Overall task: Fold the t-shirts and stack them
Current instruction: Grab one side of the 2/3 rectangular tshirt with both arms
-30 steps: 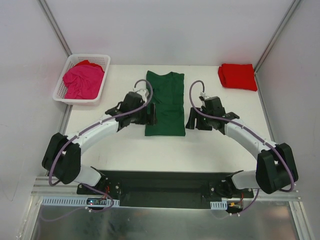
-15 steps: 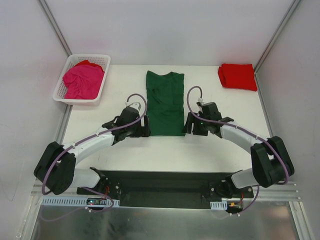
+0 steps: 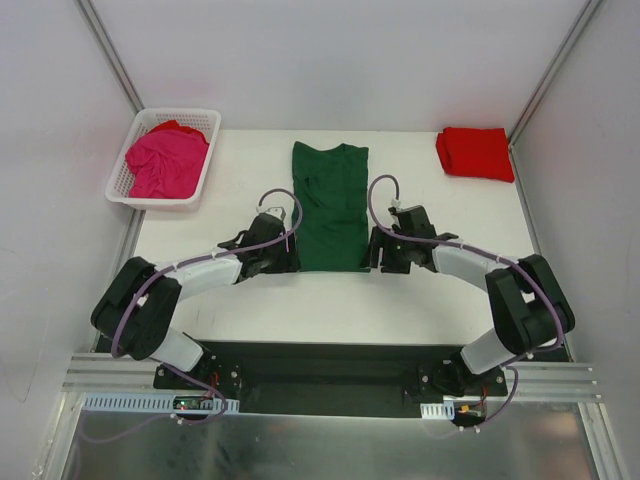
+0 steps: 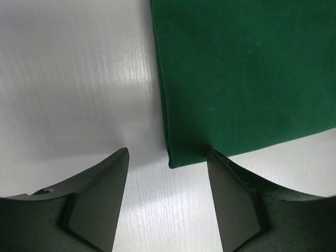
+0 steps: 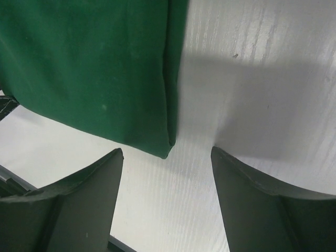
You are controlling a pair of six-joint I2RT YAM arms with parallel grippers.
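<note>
Green shirt (image 3: 330,205) is lying mid-table (image 3: 220,300), flat and folded into a long narrow strip. Both grippers are down at its near hem, one per corner.

Left gripper (image 4: 167,157): jaws apart, with the near-left corner of the shirt poking in between them. The inner finger looks to be right at the hem edge, and the outer one is over bare table. Nothing's pinched as far as I can see. Right gripper (image 5: 167,152) is the mirror image, jaws wide with the near-right corner sitting between them, and it's not gripping either.

So I'd guess the step is grabbing the hem to fold the strip in half. To do it well, I reckon you want:
- fingers low enough to catch every layer at the corner, not just the top one
- a bit more cloth inside each pinch, since right now only the corner tips are in there
- both sides closing and lifting together, so the hem stays straight
- lifting before carrying it over, so the strip doesn't drag and skew

The strip's long axis runs straight away from the arms, near to far, pretty much square to the table edge. Collar points to the far side and hem to the near side.

Further out, the red shirt (image 3: 476,153) sits folded in the far right corner, well apart. The pink shirt (image 3: 165,160) is crumpled in the basket (image 3: 200,118) at the far left.
</note>
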